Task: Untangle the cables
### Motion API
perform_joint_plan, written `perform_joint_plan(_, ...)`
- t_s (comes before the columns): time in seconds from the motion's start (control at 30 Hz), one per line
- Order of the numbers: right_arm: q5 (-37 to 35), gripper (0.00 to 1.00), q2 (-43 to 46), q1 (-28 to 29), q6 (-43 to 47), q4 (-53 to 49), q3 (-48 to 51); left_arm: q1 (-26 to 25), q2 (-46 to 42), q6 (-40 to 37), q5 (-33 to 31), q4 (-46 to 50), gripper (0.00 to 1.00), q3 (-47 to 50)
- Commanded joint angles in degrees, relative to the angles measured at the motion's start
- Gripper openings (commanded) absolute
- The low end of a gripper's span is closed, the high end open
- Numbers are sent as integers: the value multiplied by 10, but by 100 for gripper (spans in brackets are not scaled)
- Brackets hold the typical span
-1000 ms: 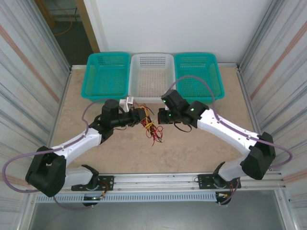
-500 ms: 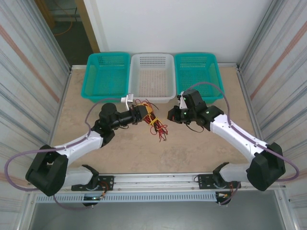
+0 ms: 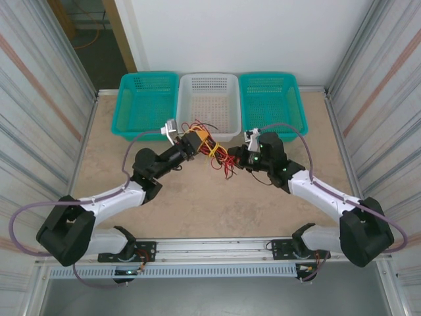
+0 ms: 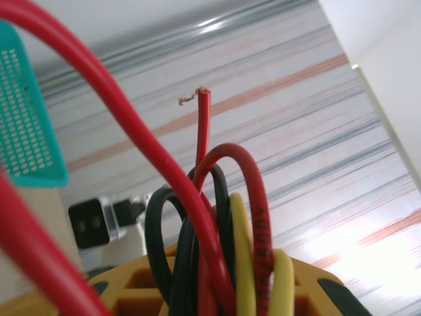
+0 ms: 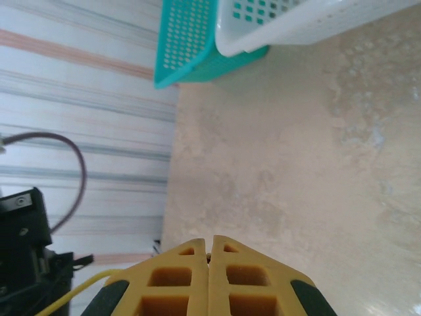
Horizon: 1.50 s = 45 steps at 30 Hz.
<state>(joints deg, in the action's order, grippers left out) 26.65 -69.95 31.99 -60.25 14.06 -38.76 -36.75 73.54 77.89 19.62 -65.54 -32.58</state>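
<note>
Your left gripper (image 3: 195,141), clamping the cables (image 3: 214,153), has swung toward the white basket (image 3: 208,89). Your right gripper (image 3: 233,158), closed tight, sits opposite, just beyond the bundle.

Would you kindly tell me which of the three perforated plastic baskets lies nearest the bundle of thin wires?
The white middle basket, between the two teal baskets; the red, black and yellow cables hang just before its near rim.
</note>
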Motion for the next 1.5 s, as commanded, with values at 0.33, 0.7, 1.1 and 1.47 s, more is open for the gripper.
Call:
perform_joint_plan(0.33,-225,0,122,148,-101,48,96,25,29,-69,-140,-124,0,-32)
perform_joint_plan(0.7,-296,0,115,252,-93,72,90,16,19,-131,-204,-66,0,-21)
perform_joint_plan(1.1,-434,0,147,379,88,-41,-66,12,-27,-200,-267,32,0,38)
perform_joint_plan(1.47,-434,0,137,313,164,-190,-202,9,-54,-212,-216,66,0,88)
